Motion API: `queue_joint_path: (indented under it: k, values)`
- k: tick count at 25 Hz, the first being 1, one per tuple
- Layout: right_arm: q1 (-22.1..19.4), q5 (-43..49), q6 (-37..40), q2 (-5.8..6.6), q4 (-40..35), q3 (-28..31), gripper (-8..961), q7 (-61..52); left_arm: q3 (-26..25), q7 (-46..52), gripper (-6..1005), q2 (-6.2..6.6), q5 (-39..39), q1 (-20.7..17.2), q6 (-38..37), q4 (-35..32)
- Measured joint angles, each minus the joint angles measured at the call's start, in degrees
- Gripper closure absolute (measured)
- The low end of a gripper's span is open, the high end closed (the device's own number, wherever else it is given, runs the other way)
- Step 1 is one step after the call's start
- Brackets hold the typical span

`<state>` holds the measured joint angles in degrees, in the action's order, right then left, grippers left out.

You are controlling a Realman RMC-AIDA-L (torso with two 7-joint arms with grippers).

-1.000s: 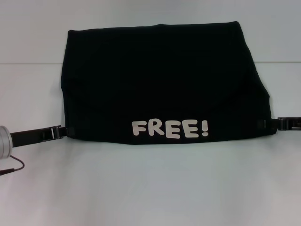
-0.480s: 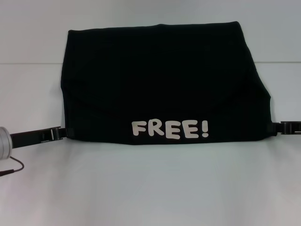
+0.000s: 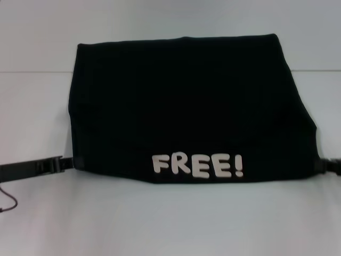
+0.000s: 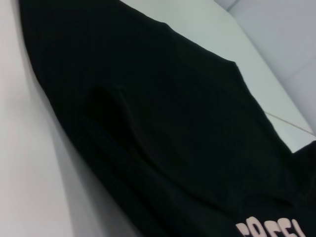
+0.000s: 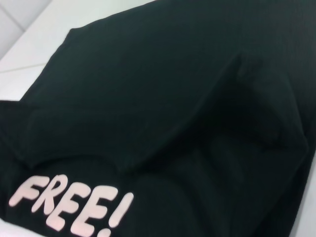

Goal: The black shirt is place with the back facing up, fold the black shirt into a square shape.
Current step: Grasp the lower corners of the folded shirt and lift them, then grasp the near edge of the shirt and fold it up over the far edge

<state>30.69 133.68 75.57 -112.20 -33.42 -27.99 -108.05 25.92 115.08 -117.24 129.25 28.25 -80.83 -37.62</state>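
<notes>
Left gripper: at shirt's near-left corner, low over the tabletop; jaws shut, probably on the shirt.

Black shirt: centre of tabletop, folded band, long axis left-right, "FREE!" lettering upright along near edge. Near edge has come toward the robot over the last second and both arms have drawn outward; judged, whole folded shirt being dragged toward the robot.

Right gripper: at near-right corner, jaws shut, most likely on the shirt.

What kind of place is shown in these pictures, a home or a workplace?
Probably a robot test bench, not a home: a bare white table, only the black shirt on it, and the left gripper and right gripper at its near corners.
</notes>
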Motion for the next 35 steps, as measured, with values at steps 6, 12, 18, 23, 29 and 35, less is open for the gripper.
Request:
queue_joint_path:
  k: [6, 12, 18, 23, 29, 35]
  values:
    - [-5.92, -0.28, 10.28, 0.35, -2.32, 2.72, 918, 5.91, -0.15, 0.1, 986, 0.05, 0.77, -3.02, -9.58, -2.75]
    - [-12.42, 0.04, 19.98, 0.52, -5.38, 4.3, 919, 10.58, -1.19, -0.37, 986, 0.08, 5.3, -4.58, -20.31, -5.01]
    - [-16.56, 0.39, 24.54, 0.88, -5.89, 4.5, 919, 14.04, -5.23, -2.72, 986, 0.12, 9.75, -5.76, -30.23, -6.0]
    - [-18.4, 2.49, 27.71, 0.92, -5.95, 6.31, 919, 16.05, -8.61, -3.74, 986, 0.2, 12.87, -7.12, -32.6, -6.12]
    - [-18.38, 5.11, 29.95, 0.69, -5.96, 9.56, 919, 17.25, -9.06, -4.34, 985, 0.06, 13.08, -7.19, -32.74, -5.83]
    - [-16.45, 5.02, 32.63, 0.97, -6.0, 11.14, 919, 18.06, -9.07, -3.52, 986, 0.73, 12.67, -5.13, -32.7, -5.73]
